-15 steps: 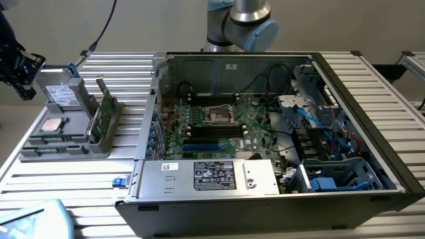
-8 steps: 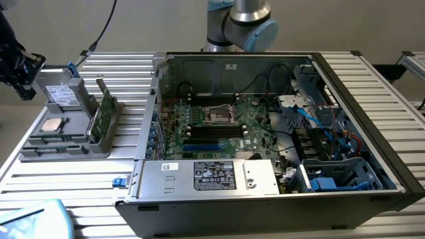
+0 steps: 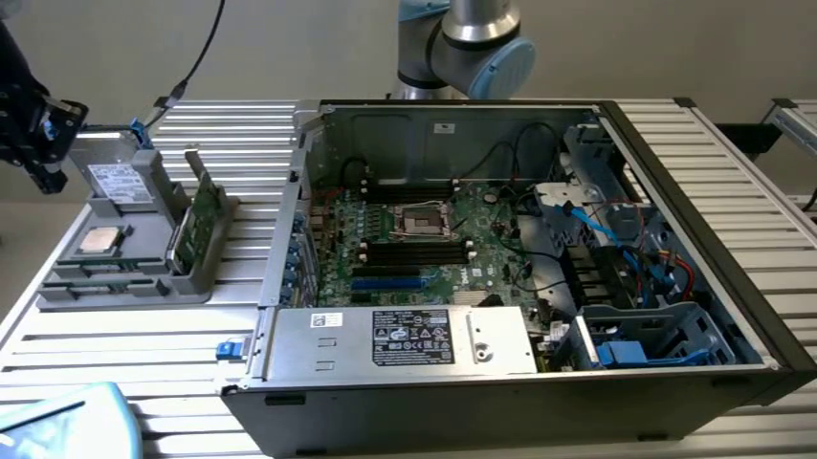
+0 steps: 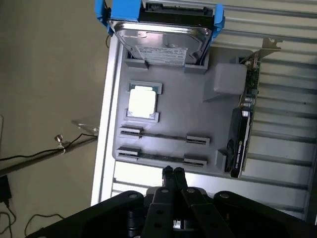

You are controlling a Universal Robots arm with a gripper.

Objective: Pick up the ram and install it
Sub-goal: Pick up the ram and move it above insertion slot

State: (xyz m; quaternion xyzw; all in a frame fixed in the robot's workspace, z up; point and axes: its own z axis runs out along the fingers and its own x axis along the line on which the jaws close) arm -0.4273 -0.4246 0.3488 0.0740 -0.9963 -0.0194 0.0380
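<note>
We've got the drive (image 4: 163, 34) cut off by the frame edge, the arm (image 3: 466, 43) cropped off above its elbow, and the ram (image 4: 163, 137) edge-on, chips too small to tell.

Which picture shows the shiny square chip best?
The wrist view: the chip lies face-up in its grey tray, seen from above. In the exterior view the chip looks smaller and slanted, at that view's left.

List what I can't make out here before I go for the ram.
1. The thin ram in the grey plastic tray: the wrist view sees it edge-on, so its chips are hidden.
2. The black gripper, shut: the exterior view's left edge cuts part of it off.
3. The black slots on the green motherboard: too small in the exterior view to make out their notches.
</note>
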